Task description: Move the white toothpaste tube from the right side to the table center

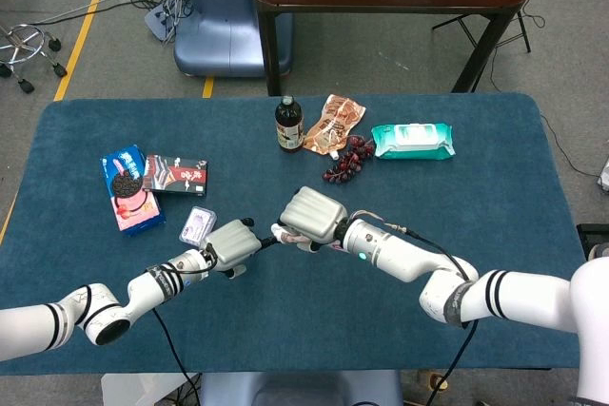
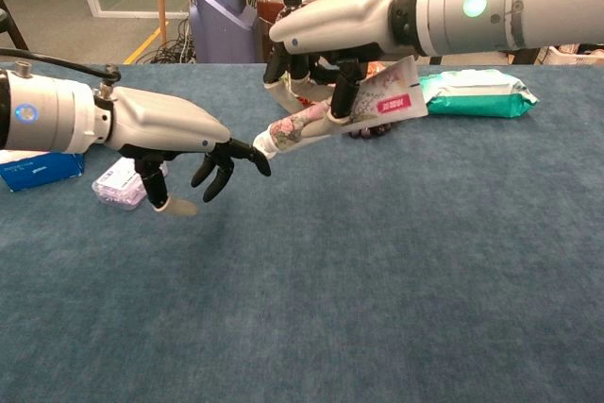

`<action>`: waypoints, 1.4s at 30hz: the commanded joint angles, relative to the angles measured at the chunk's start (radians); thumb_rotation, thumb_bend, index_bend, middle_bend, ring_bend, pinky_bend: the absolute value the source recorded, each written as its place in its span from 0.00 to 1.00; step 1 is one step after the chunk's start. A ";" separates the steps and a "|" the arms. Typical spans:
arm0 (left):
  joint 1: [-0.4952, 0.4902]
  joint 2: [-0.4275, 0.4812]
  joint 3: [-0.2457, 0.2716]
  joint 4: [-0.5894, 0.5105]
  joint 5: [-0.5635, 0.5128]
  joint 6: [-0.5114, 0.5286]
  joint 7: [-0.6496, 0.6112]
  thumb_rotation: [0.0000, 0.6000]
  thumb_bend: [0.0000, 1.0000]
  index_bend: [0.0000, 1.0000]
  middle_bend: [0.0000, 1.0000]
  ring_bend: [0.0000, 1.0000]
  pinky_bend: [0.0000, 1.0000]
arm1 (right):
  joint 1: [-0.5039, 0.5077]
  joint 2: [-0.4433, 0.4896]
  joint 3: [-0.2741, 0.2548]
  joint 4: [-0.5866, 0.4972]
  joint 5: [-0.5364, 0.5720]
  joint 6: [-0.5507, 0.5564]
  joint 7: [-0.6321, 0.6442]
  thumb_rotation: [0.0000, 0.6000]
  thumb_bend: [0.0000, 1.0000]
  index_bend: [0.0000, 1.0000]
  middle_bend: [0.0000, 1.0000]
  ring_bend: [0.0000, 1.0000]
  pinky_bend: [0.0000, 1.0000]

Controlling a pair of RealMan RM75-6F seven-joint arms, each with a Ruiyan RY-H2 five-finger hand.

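Table cover [image 2: 396,280]: matt blue napped cloth. Toothpaste tube [image 2: 349,112]: glossy printed plastic. Hand shells [image 2: 354,21]: smooth satin grey plastic.

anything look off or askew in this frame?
Nothing spilled or damaged. One oddity: the toothpaste tube hangs tilted in the right robot hand, cap end angled down toward the left robot hand's fingertips, well above the table. The left robot hand holds nothing, fingers spread.
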 commanded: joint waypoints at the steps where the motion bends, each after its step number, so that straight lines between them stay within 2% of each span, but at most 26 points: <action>1: 0.007 0.025 0.008 -0.021 -0.002 0.006 0.014 1.00 0.32 0.04 0.47 0.45 0.15 | -0.016 0.006 -0.003 0.006 -0.005 0.011 0.013 1.00 1.00 0.93 0.81 0.79 0.43; 9: 0.034 0.127 0.041 -0.110 -0.010 0.026 0.076 1.00 0.32 0.04 0.47 0.45 0.15 | -0.089 0.012 -0.013 0.031 -0.025 0.067 0.093 1.00 1.00 0.93 0.81 0.78 0.43; 17: 0.069 0.204 0.050 -0.158 -0.062 0.062 0.114 1.00 0.32 0.04 0.47 0.44 0.15 | -0.160 -0.018 -0.030 0.074 -0.088 0.116 0.242 1.00 0.99 0.93 0.79 0.75 0.43; 20: 0.085 0.226 0.051 -0.169 -0.080 0.079 0.120 1.00 0.32 0.04 0.47 0.44 0.15 | -0.183 -0.042 -0.041 0.102 -0.119 0.141 0.279 1.00 0.88 0.93 0.77 0.71 0.43; 25: 0.110 0.255 0.052 -0.183 -0.098 0.105 0.127 1.00 0.32 0.04 0.47 0.44 0.15 | -0.210 -0.098 -0.058 0.164 -0.145 0.161 0.295 1.00 0.75 0.93 0.74 0.68 0.43; 32: 0.135 0.277 0.051 -0.198 -0.111 0.124 0.128 1.00 0.32 0.04 0.47 0.44 0.15 | -0.203 -0.155 -0.053 0.229 -0.131 0.113 0.297 1.00 0.73 0.93 0.73 0.68 0.43; 42: 0.144 0.284 0.036 -0.205 -0.123 0.124 0.131 1.00 0.32 0.04 0.47 0.44 0.15 | -0.140 -0.168 0.009 0.242 -0.058 0.005 0.252 1.00 0.74 0.93 0.73 0.66 0.42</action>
